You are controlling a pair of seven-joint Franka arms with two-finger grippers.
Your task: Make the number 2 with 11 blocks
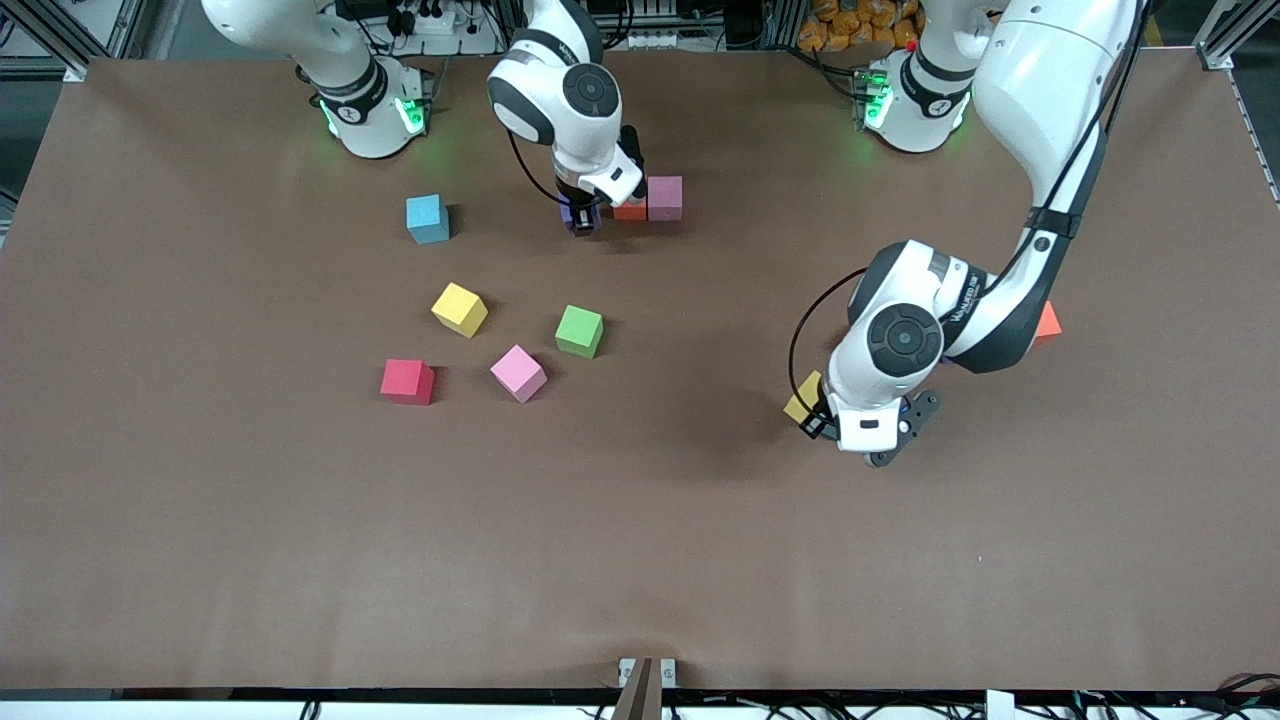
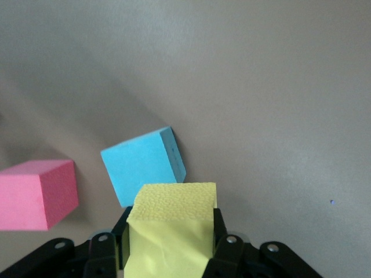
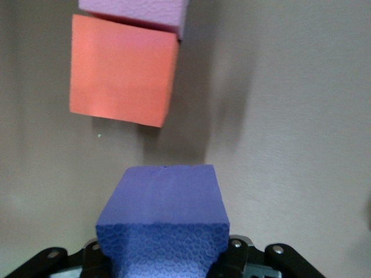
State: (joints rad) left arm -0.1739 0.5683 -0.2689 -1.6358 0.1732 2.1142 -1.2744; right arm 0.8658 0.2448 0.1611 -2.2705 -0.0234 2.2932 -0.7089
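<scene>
Your left end effector (image 2: 171, 255) clamps a yellow block (image 2: 171, 231); your right end effector (image 3: 165, 258) grips a purple block (image 3: 165, 220) beside the orange block (image 3: 122, 72).

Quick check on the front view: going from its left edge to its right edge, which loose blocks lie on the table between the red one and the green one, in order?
red block → blue block → yellow block → pink block → green block.
</scene>
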